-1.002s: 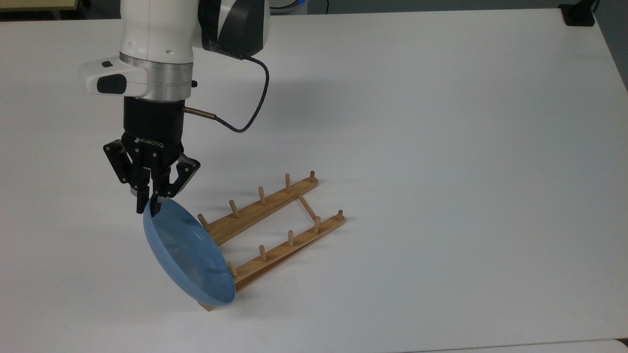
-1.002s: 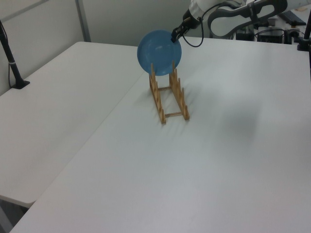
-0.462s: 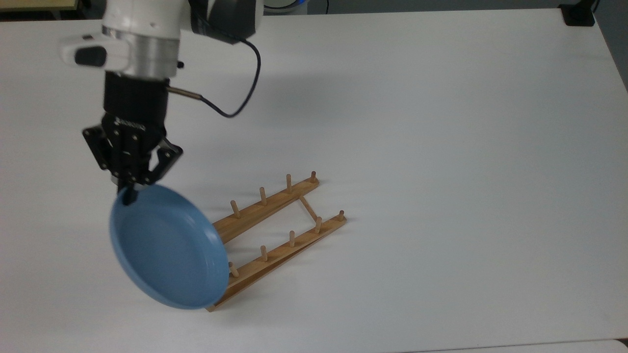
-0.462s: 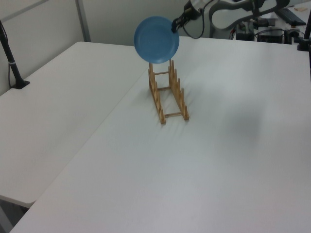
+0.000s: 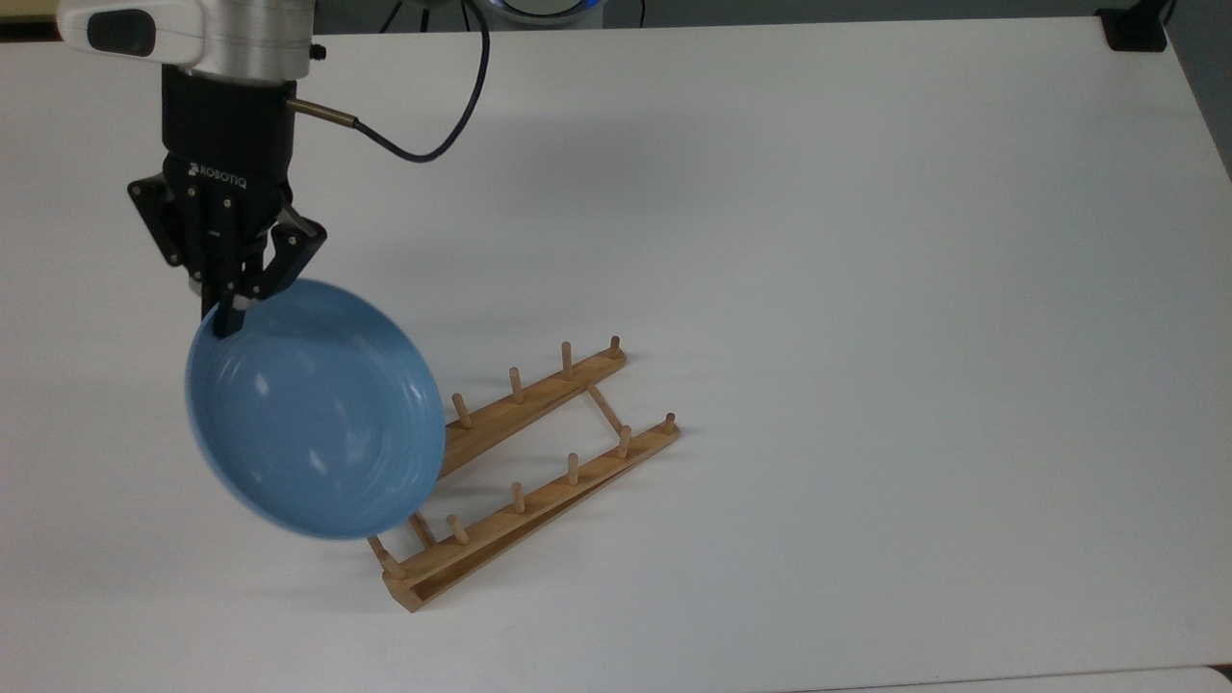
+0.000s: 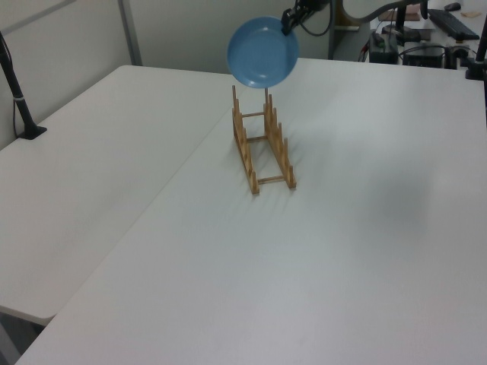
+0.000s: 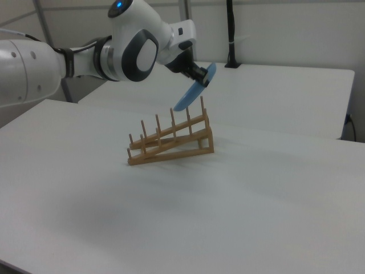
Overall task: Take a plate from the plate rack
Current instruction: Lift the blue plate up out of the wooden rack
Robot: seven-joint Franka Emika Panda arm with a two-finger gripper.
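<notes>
Since a second ago I've lifted the plate [image 5: 313, 409] clear of the rack [image 5: 525, 472], so it hangs at the top view's left, jaws of the gripper [image 5: 231, 306] pinching its upper rim to clear the pegs.

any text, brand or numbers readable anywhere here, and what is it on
"ROBOTIQ": white letters on the black body of the gripper, read in the top view, just above the fingers that pinch the rim of the plate.
The plate itself is plain blue, with no print.
The plate rack is bare wood, with no label or number.
The table carries no markings.
</notes>
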